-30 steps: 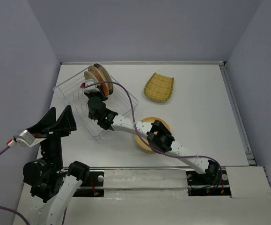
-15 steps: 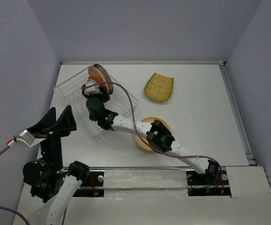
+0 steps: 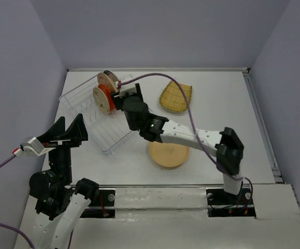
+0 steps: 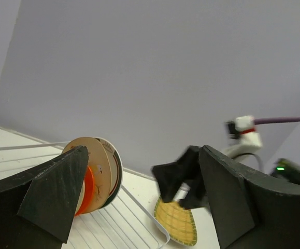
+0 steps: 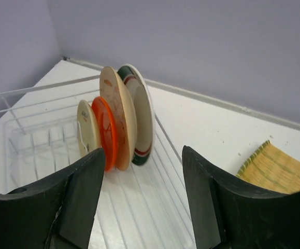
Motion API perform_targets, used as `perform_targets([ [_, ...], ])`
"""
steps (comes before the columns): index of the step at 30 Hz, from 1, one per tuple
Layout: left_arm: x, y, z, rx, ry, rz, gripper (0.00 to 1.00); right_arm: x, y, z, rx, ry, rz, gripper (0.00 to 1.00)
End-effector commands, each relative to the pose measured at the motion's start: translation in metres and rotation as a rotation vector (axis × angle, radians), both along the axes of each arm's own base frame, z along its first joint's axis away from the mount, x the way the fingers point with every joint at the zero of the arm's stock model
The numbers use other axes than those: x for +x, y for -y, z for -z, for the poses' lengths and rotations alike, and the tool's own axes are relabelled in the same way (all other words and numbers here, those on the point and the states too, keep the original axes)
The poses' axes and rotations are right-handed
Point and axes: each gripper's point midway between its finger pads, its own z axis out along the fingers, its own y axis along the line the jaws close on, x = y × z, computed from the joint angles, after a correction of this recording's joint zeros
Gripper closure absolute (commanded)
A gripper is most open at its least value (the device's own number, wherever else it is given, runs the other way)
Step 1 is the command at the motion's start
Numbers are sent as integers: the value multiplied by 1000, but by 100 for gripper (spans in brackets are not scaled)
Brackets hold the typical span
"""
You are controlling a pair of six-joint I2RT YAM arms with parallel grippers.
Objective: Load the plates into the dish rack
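Note:
Several plates stand on edge in the white wire dish rack (image 5: 15,104): a small cream one (image 5: 87,135), an orange-red one (image 5: 107,132), a large tan one (image 5: 117,119) and a white one with a dark-green rim (image 5: 142,122). My right gripper (image 5: 142,192) is open and empty, just right of these plates, over the rack's right side (image 3: 124,97). A squarish yellow woven plate (image 3: 175,97) lies on the table beyond it. A round tan plate (image 3: 169,154) lies flat near the front. My left gripper (image 3: 68,127) hangs open and empty, raised at the near left.
The rack (image 3: 95,116) sits slanted at the back left of the white table, its near half bare wire. The right arm stretches across the table's middle. A purple cable (image 3: 191,111) arcs over the woven plate. Lilac walls close in the table.
My right gripper opened, let go of a plate now standing in the rack, and drew back to the right. Its arm swung away and uncovered the tan plate. The left arm shifted slightly.

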Motion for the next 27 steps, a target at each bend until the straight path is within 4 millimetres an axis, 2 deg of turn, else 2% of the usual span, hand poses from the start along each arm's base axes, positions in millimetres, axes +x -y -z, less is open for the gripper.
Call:
perform_targets([
  [1, 7, 2, -3, 9, 10, -6, 1, -5, 60, 7, 207, -179, -103, 34],
  [2, 9, 4, -2, 14, 2, -3, 1, 10, 90, 24, 228, -244, -77, 34],
  [3, 10, 5, -2, 17, -1, -2, 1, -8, 103, 47, 293, -344, -155, 34],
  [6, 15, 7, 3, 30, -23, -2, 1, -22, 143, 82, 345, -462, -189, 31],
  [7, 16, 7, 4, 33, -27, -2, 1, -40, 163, 102, 327, -499, -180, 31],
  [8, 18, 9, 5, 36, -34, 1, 1, -46, 170, 127, 307, -553, -165, 30],
  [9, 21, 10, 7, 40, -45, 3, 1, -58, 184, 126, 326, -569, -166, 29],
  [10, 22, 12, 8, 45, -49, 7, 1, -69, 190, 136, 353, -625, -177, 29],
  [11, 25, 14, 9, 48, -56, 12, 1, -84, 216, 161, 347, -692, -130, 28],
  [14, 28, 17, 13, 59, -71, 20, 1, -104, 247, 189, 430, -781, -55, 28],
  [15, 31, 18, 14, 63, -79, 22, 1, -118, 262, 205, 447, -823, -9, 27],
  [16, 32, 19, 15, 66, -83, 23, 1, -123, 270, 213, 460, -841, 16, 27],
  [17, 34, 20, 17, 71, -92, 24, 1, -132, 282, 231, 469, -879, 56, 25],
  [22, 39, 21, 21, 80, -113, 18, 1, -156, 283, 268, 526, -1012, 73, 25],
  [25, 40, 23, 22, 87, -117, 26, 1, -164, 275, 281, 544, -1064, 41, 27],
  [27, 39, 23, 22, 87, -115, 31, 1, -160, 266, 280, 574, -1060, 2, 33],
])
